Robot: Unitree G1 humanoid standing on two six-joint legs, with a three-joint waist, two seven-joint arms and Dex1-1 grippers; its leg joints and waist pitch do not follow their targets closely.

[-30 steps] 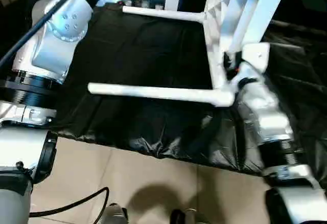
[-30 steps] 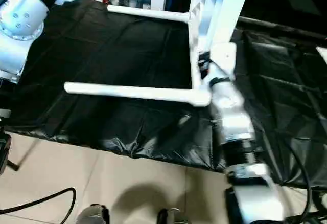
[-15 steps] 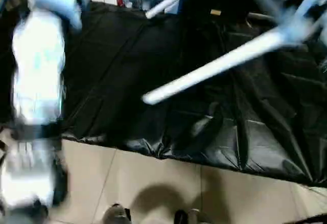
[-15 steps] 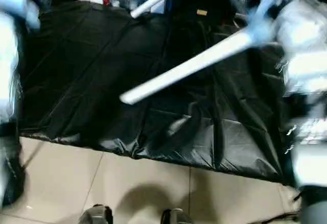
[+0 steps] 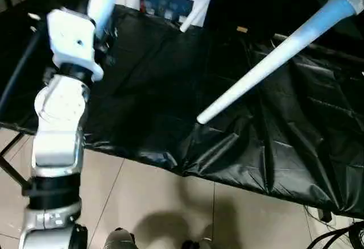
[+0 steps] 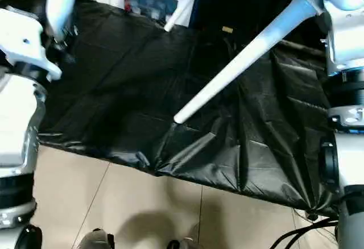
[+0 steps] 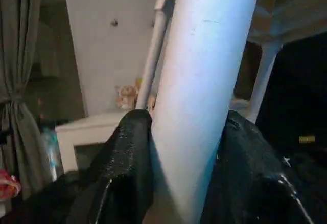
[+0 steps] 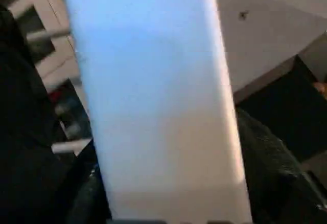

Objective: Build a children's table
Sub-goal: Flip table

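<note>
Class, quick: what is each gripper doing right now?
Left gripper: shut on a white table leg.
Right gripper: holding a white part of the table; which part cannot be told.

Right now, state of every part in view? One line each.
Table: lifted off the black sheet, tipped, legs fitted.
Long leg: slanting down, free end just above the sheet.
Left leg: clamped between the left gripper's fingers.
Right gripper: closed on a flat white part of the table.
Black sheet: spread over the bench, wrinkled at the front edge.
</note>
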